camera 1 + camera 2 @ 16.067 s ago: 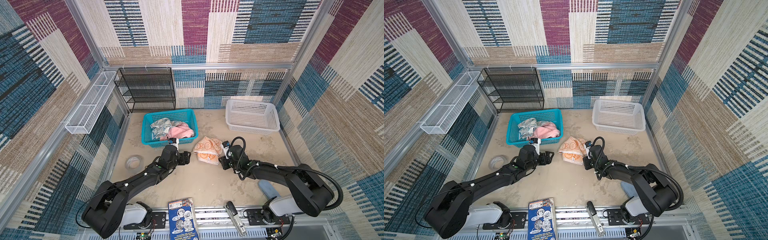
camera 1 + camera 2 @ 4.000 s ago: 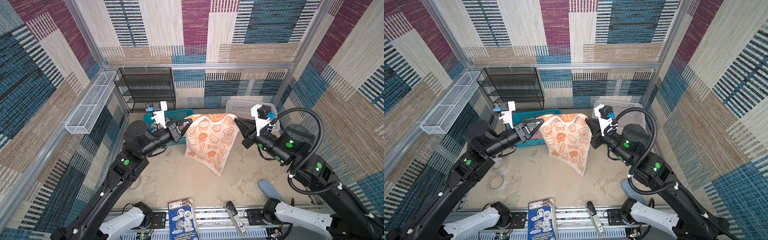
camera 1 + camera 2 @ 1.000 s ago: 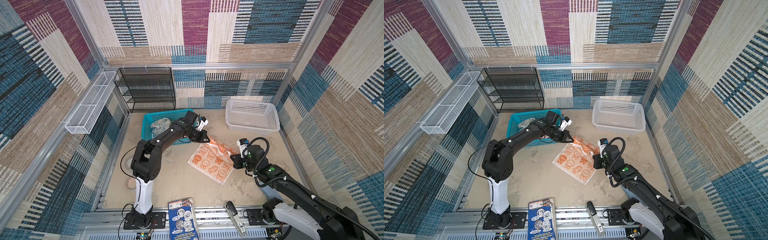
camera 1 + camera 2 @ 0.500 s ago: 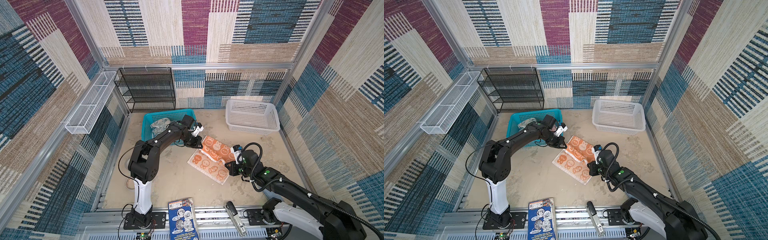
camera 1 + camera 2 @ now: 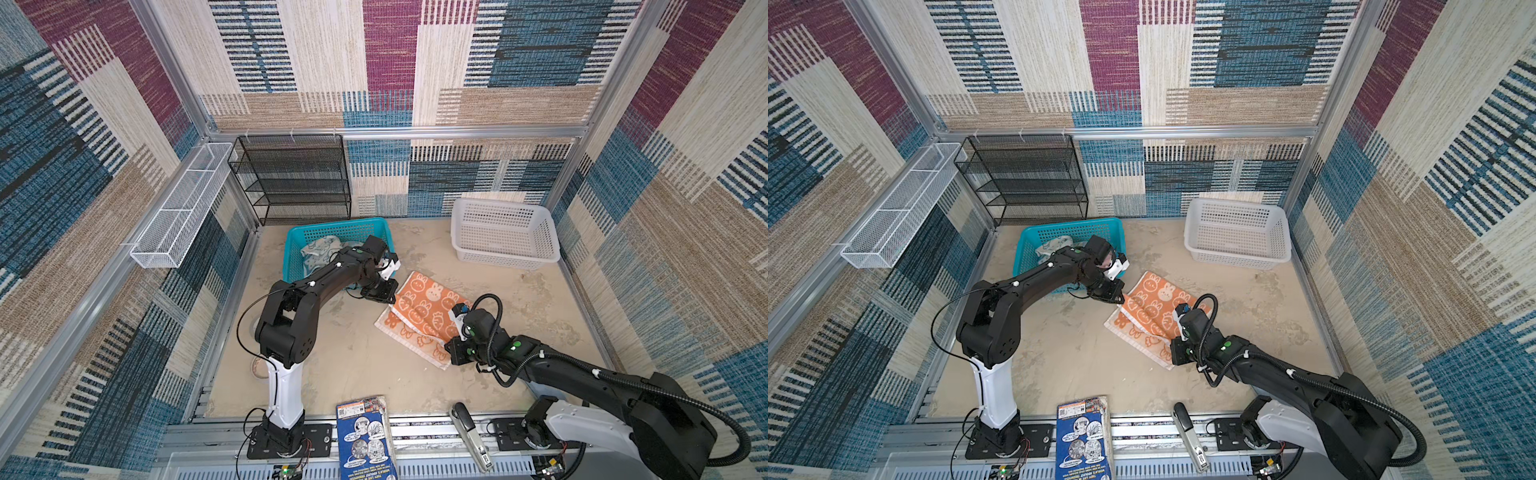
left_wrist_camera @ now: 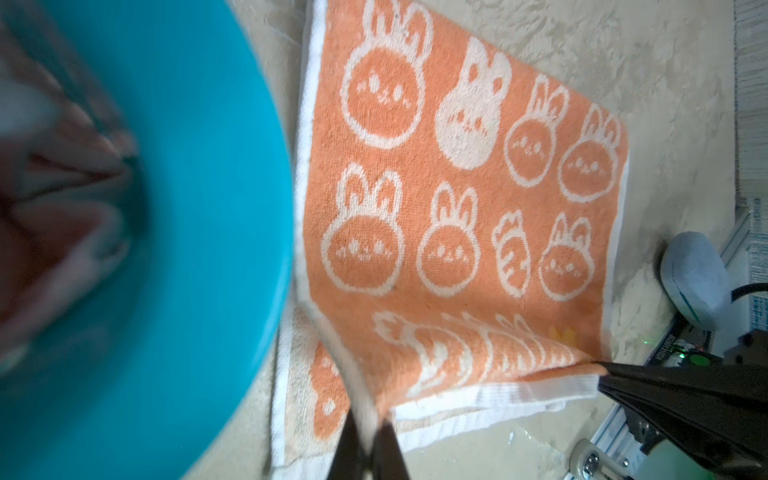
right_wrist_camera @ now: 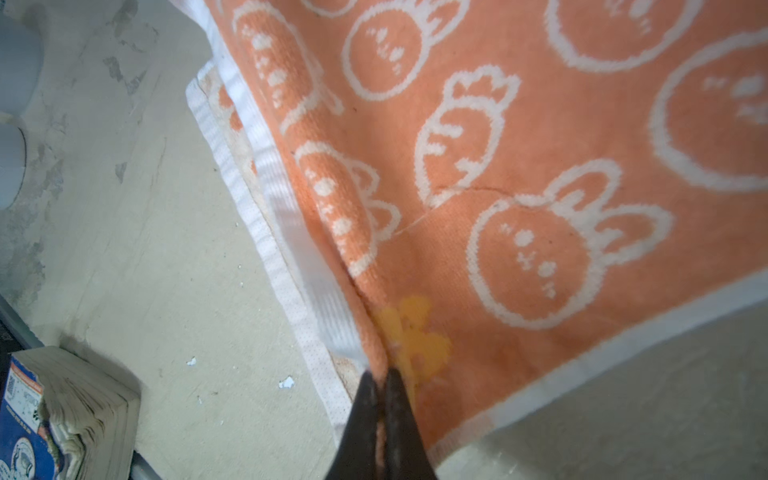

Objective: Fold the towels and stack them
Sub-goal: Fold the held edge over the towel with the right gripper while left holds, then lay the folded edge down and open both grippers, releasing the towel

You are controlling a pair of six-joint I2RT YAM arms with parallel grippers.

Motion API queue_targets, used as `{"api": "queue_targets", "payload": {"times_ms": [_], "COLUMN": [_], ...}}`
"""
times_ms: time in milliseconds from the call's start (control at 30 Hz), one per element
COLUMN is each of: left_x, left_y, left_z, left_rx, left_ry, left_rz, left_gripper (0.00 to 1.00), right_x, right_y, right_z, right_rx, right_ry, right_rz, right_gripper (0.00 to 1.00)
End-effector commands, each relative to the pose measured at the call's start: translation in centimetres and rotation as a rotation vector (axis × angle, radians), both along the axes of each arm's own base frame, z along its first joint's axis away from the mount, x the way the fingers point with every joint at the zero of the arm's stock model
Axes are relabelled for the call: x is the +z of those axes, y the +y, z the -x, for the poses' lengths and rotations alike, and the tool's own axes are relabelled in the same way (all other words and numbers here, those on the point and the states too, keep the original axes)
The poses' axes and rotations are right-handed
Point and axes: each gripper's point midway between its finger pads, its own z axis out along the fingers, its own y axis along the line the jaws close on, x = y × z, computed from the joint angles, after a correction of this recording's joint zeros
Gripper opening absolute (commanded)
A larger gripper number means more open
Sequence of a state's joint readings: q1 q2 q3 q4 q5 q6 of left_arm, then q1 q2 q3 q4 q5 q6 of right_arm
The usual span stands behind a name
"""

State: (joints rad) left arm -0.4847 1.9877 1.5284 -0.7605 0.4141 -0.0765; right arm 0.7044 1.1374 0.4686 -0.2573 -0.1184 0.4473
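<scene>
Two arms are reaching low over the bench (image 5: 357, 374), and I have both on the orange towel (image 5: 419, 316). Nearest me, the right arm stretches almost flat from its base, wrist dipped. The right gripper (image 5: 448, 348) has its jaws pinched together on the towel's near corner, right at the white hem (image 7: 332, 328). The towel lies doubled mid-bench, rabbit print up, and the lower layer's hem (image 6: 453, 424) peeks out past the folded-over edge. Farther in, the left arm rises upright from its base, bends at the elbow and runs its forearm out, wrist turned down. The left gripper (image 5: 390, 300) is clamped shut on the opposite corner of that edge (image 6: 365, 399). Just beyond sits the teal basket (image 5: 293, 249), holding the blue towel (image 5: 320, 248). At the far right, the white basket (image 5: 505, 259) stands well apart.
</scene>
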Motion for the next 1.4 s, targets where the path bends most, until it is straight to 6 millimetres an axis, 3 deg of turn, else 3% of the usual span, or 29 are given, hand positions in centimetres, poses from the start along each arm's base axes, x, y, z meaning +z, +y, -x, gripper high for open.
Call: {"api": "queue_targets", "payload": {"times_ms": [0, 467, 733, 933, 1000, 1167, 1367], "left_x": [-0.8, -1.9, -1.8, -2.3, -2.3, -2.1, -1.1], "left_y": [0.8, 1.5, 1.9, 2.3, 2.5, 3.0, 3.4], "left_z": [0.1, 1.2, 1.4, 1.7, 1.7, 1.8, 2.0], "left_rx": [0.001, 0.019, 0.027, 0.036, 0.04, 0.046, 0.06], "left_ry": [0.0, 0.029, 0.019, 0.027, 0.023, 0.007, -0.023], "left_rz": [-0.043, -0.075, -0.09, -0.109, -0.116, -0.132, -0.137], "left_gripper": [0.0, 0.0, 0.0, 0.0, 0.05, 0.28, 0.5], "right_x": [0.0, -1.0, 0.0, -1.1, -1.5, -1.3, 1.3], "right_y": [0.6, 2.8, 4.3, 4.8, 4.9, 5.4, 4.7], "right_z": [-0.1, 2.6, 3.9, 4.9, 5.2, 5.3, 2.3], "right_rx": [0.005, 0.163, 0.253, 0.301, 0.314, 0.345, 0.219], "right_ry": [-0.005, 0.059, 0.049, 0.092, 0.104, 0.105, -0.023], "right_rz": [-0.002, -0.014, -0.076, -0.067, -0.063, -0.079, -0.04], "right_gripper": [0.0, 0.0, 0.01, 0.14, 0.19, 0.46, 0.71]}}
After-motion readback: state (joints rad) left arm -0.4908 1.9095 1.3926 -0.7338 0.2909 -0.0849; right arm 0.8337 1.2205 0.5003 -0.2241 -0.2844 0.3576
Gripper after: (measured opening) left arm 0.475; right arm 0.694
